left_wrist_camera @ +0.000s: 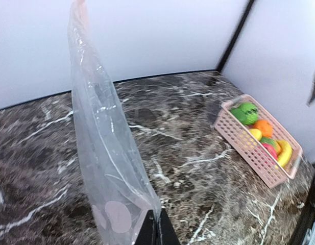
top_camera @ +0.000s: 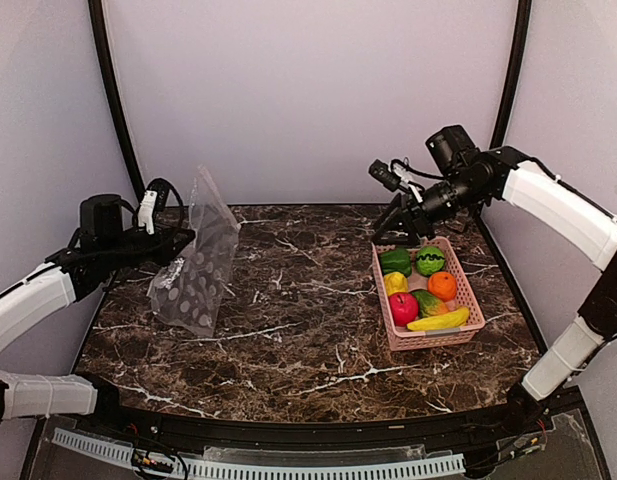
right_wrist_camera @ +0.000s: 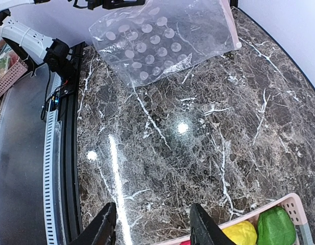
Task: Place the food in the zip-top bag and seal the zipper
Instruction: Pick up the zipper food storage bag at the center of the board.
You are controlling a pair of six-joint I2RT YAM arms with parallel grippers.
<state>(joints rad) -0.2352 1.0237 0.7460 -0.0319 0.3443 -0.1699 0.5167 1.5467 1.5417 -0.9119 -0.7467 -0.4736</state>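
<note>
The clear dotted zip-top bag (top_camera: 200, 262) hangs upright at the table's left, its lower end on the marble. My left gripper (top_camera: 184, 240) is shut on the bag's edge (left_wrist_camera: 147, 201); the bag (left_wrist_camera: 101, 138) rises up the left wrist view. The bag (right_wrist_camera: 162, 38) also lies at the top of the right wrist view, with its pale zipper strip (right_wrist_camera: 228, 23) at the right end. The food (top_camera: 425, 285) sits in the pink basket (top_camera: 390, 330): green pieces, yellow pepper, orange, red apple, banana. My right gripper (top_camera: 396, 230) is open and empty above the basket's far end.
The pink basket (left_wrist_camera: 249, 148) stands at the right of the marble table, near its right edge. Curved black frame posts (top_camera: 113, 100) rise at both back corners. A black rail (top_camera: 288, 440) runs along the near edge.
</note>
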